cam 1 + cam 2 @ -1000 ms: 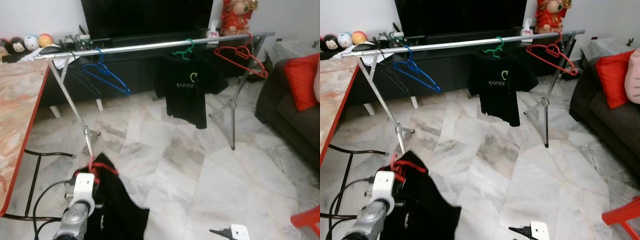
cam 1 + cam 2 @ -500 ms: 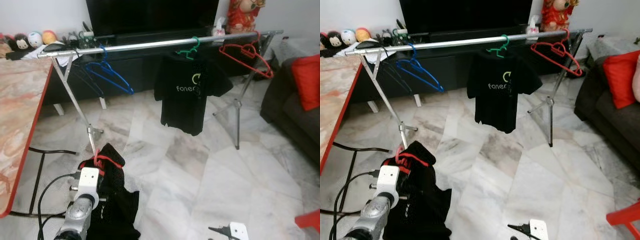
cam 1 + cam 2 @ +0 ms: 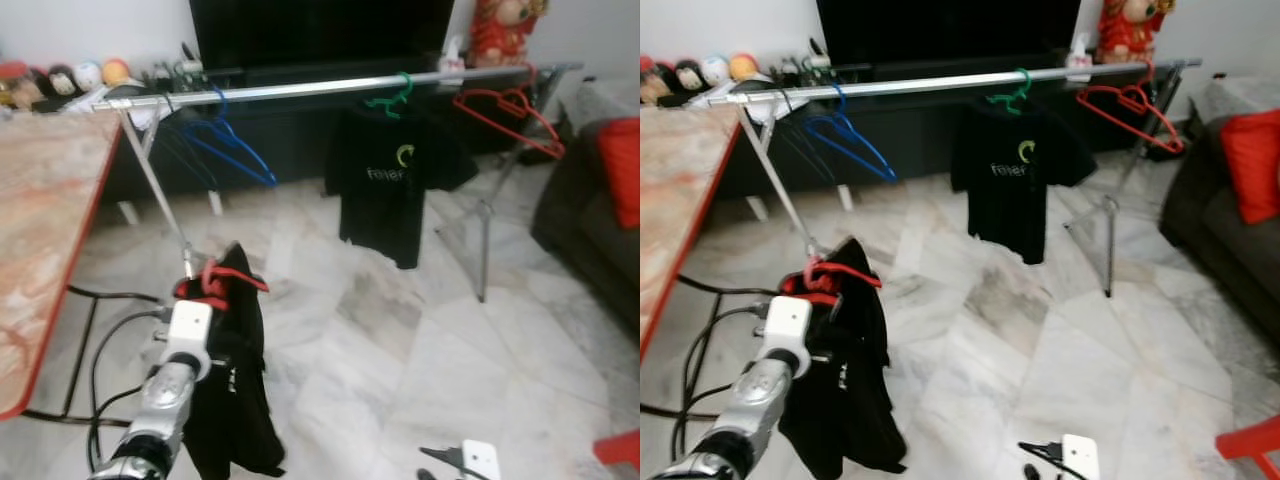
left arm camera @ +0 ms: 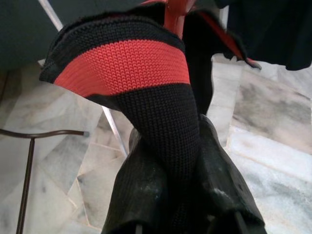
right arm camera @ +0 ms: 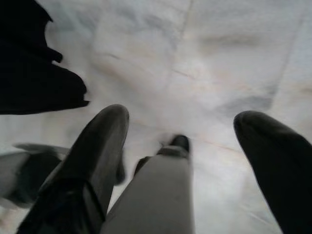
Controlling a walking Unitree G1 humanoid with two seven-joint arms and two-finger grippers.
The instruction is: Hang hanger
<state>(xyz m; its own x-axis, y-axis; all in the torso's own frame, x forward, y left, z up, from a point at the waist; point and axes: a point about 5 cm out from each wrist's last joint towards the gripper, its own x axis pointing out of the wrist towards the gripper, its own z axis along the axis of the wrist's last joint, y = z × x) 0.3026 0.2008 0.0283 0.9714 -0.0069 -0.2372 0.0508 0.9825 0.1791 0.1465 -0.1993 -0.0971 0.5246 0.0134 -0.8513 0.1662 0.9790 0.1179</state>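
The red hanger [image 3: 222,283] carries a black garment [image 3: 232,390] and sits at the near left of the scene, raised above the marble floor [image 3: 400,330], in front of the left leg of the clothes rail [image 3: 300,90]. In the left wrist view the garment's knitted collar, black with a red band [image 4: 129,66], is pinched between the two black fingers [image 4: 217,190], so the left end effector [image 3: 208,300] is clamped tight on the garment at the hanger's neck, with the red hook rising just above it. The garment hangs down from there, its hem near the floor.

The rail runs left to right across the far side. On it hang a blue hanger [image 3: 232,150] toward the left, a green hanger [image 3: 393,97] holding a black T-shirt [image 3: 392,190] with a pale logo in the middle, and another red hanger, empty [image 3: 510,115], toward the right. Behind the rail stands a dark television [image 3: 320,30] on a low dark cabinet, with small round toys [image 3: 90,75] at the far left and a red figurine [image 3: 505,25] at the far right.

A marble-patterned bench with a red edge [image 3: 45,240] fills the left side, dark metal legs under it. A dark sofa with a red cushion [image 3: 622,170] is at the right.

The right end effector [image 5: 183,141] hangs low at the near right, fingers spread wide apart over the floor, holding nothing.
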